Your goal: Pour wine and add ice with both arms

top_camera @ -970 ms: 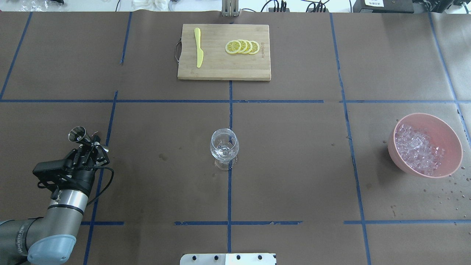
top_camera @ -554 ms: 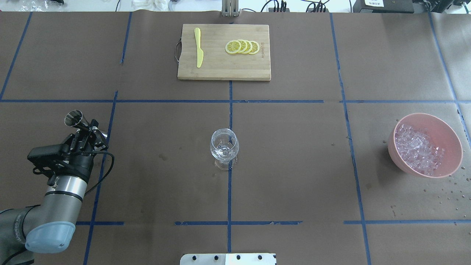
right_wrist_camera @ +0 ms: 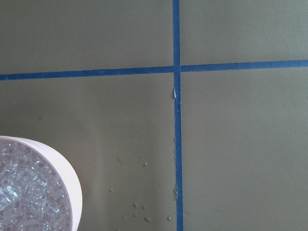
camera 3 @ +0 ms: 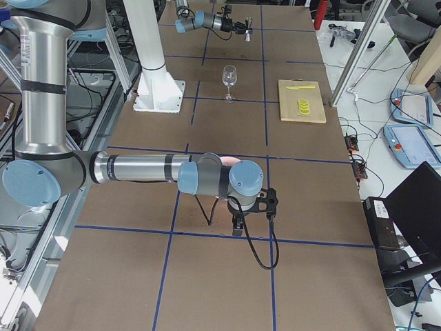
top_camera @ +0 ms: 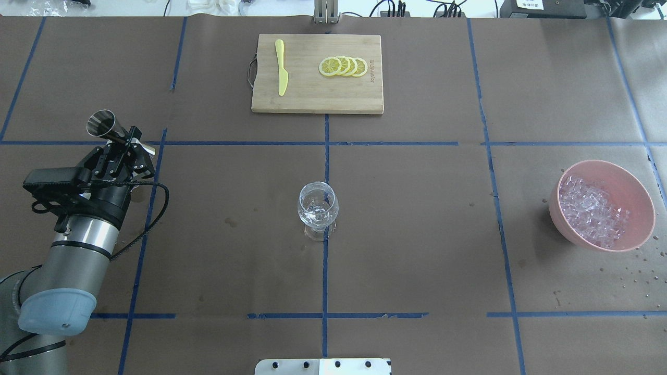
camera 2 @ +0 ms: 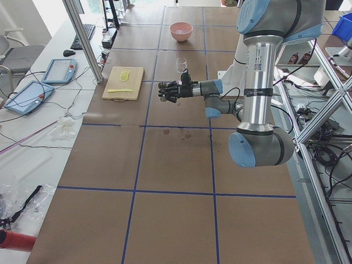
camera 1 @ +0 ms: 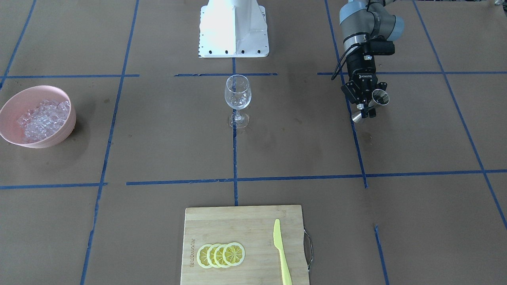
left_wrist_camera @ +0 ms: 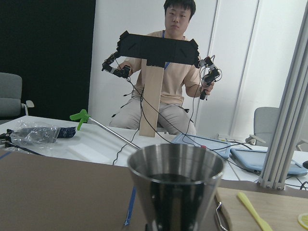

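My left gripper (top_camera: pixel 126 144) is shut on the waist of a steel jigger (top_camera: pixel 102 123) and holds it above the table's left part, far left of the wine glass (top_camera: pixel 317 209). In the front view the gripper (camera 1: pixel 366 107) and jigger (camera 1: pixel 380 97) are right of the glass (camera 1: pixel 237 94). The left wrist view shows the jigger (left_wrist_camera: pixel 175 185) upright with dark reflections in it. The ice (top_camera: pixel 591 209) fills a pink bowl (top_camera: pixel 642 205) at the right. My right gripper (camera 3: pixel 238 225) shows only in the exterior right view, beside the bowl; I cannot tell whether it is open or shut.
A wooden cutting board (top_camera: pixel 312 99) at the far middle carries lemon slices (top_camera: pixel 343 66) and a yellow knife (top_camera: pixel 281 67). The white base block (camera 1: pixel 233 27) stands at the robot's edge. Water drops (right_wrist_camera: pixel 139 207) lie on the paper beside the bowl (right_wrist_camera: pixel 73 192).
My left arm has carried the jigger forward, away from the robot, and slightly left. The glass and bowl have not moved.
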